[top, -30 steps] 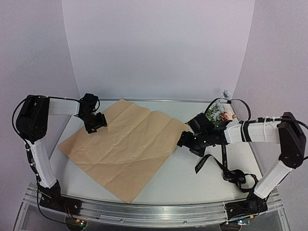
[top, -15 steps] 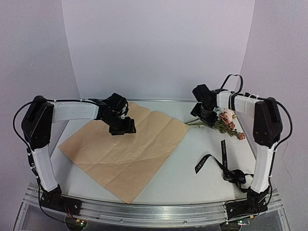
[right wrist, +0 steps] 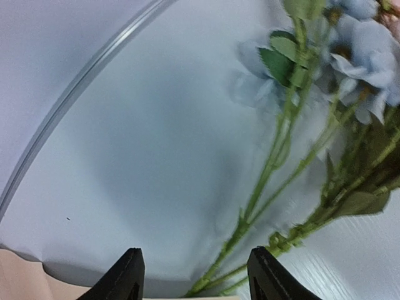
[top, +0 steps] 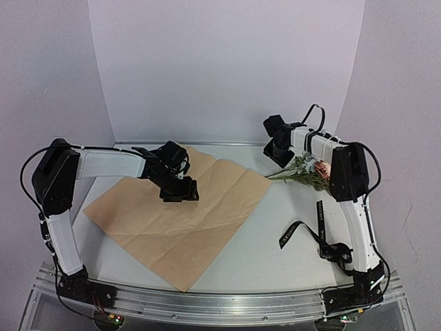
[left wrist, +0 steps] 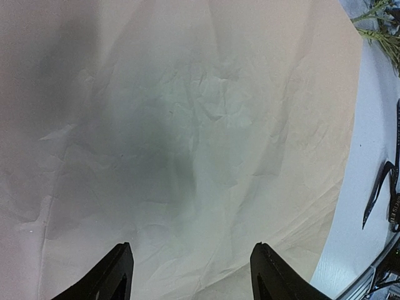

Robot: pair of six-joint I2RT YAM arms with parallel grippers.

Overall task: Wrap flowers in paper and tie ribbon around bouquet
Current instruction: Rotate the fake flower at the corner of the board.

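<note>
The paper [top: 172, 227] lies flat on the table with its tan side up, and it fills the left wrist view [left wrist: 187, 125]. My left gripper [top: 180, 194] hovers open just above its far middle [left wrist: 190, 247], with nothing between its fingers. The flowers [top: 306, 169] lie at the back right, stems pointing left toward the paper. My right gripper [top: 277, 148] is open over the stem ends [right wrist: 195, 250]. Green stems [right wrist: 275, 156] run between its fingertips, and pale blue blooms [right wrist: 356, 44] show beyond. The black ribbon [top: 320, 231] lies loose on the table at the right.
The table's raised metal rim [right wrist: 81, 87] runs close behind the right gripper. A corner of the paper [right wrist: 19, 284] reaches almost to the stem ends. The ribbon [left wrist: 380, 194] and flower leaves [left wrist: 382, 28] show at the right edge of the left wrist view.
My left gripper moved right and forward across the paper. My right arm swung from the table's middle to the back, over the stem ends. The flowers shifted slightly left.
</note>
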